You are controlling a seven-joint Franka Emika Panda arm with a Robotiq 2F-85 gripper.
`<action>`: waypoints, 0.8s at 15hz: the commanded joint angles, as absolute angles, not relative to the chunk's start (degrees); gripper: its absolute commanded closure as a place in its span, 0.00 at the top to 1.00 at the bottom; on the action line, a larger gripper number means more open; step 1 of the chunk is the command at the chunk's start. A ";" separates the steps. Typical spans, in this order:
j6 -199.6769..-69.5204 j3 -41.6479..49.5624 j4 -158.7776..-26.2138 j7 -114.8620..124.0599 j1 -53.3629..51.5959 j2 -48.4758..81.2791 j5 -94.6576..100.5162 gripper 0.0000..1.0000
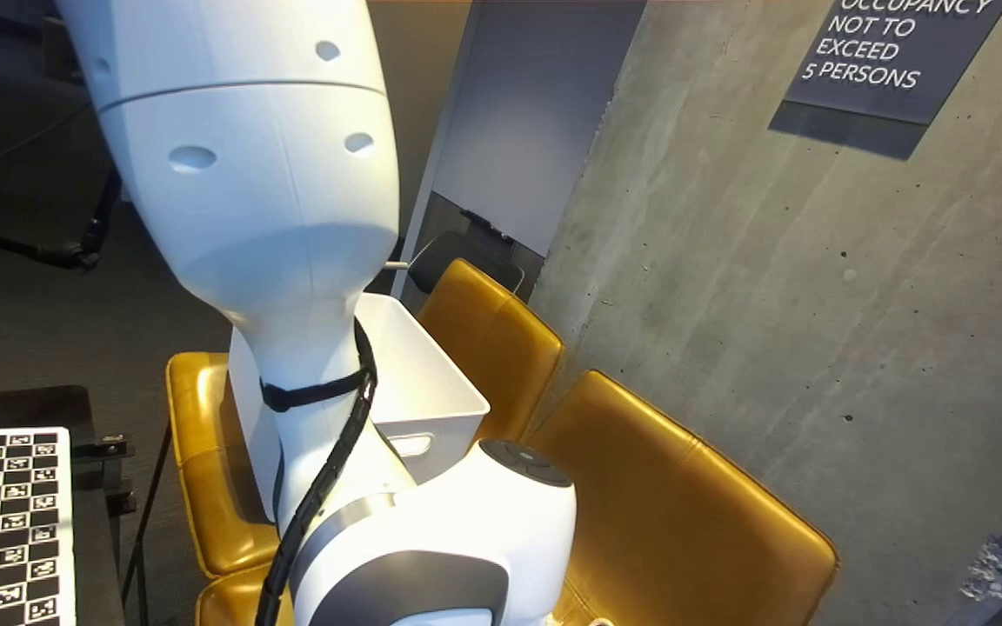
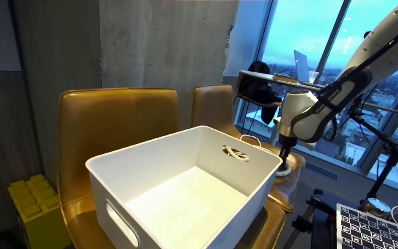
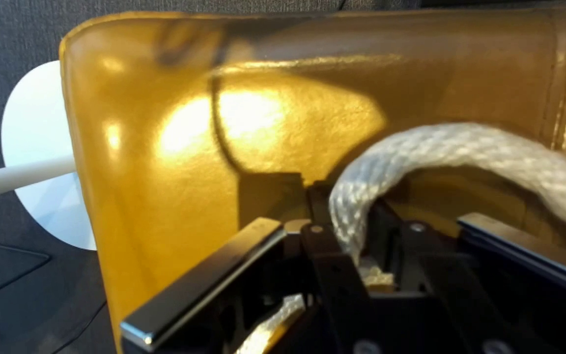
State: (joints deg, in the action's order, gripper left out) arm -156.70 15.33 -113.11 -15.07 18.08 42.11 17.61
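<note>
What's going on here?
A robot arm has its gripper low over the seat of a tan chair, with a looped white rope running between its narrow-set jaws. Whether the grip is firm isn't clear. In an exterior view, a white bin stands on the neighbouring chair.

In an exterior view the camera looks down from close by the white jointed robot arm [image 1: 292,191] at ten o'clock and faces, tilted, a grey concrete wall [image 1: 771,287] at three. In an exterior view the camera looks down over an open white plastic bin [image 2: 185,200], near, at six, toward that wall at eleven. Both exterior views share arm, bin and wall. The wrist view looks down, very near, past the black gripper [image 3: 354,211] at five onto the gold leather seat [image 2: 288,190] shared with an exterior view.
</note>
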 commanded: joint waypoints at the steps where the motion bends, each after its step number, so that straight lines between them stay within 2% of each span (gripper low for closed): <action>1: -154.77 15.35 -113.13 -13.38 16.44 39.12 16.76 0.00; 3: -153.03 14.96 -112.85 -12.52 15.29 36.54 16.50 0.03; 12: -137.69 8.68 -103.72 -12.05 10.55 21.64 10.77 0.03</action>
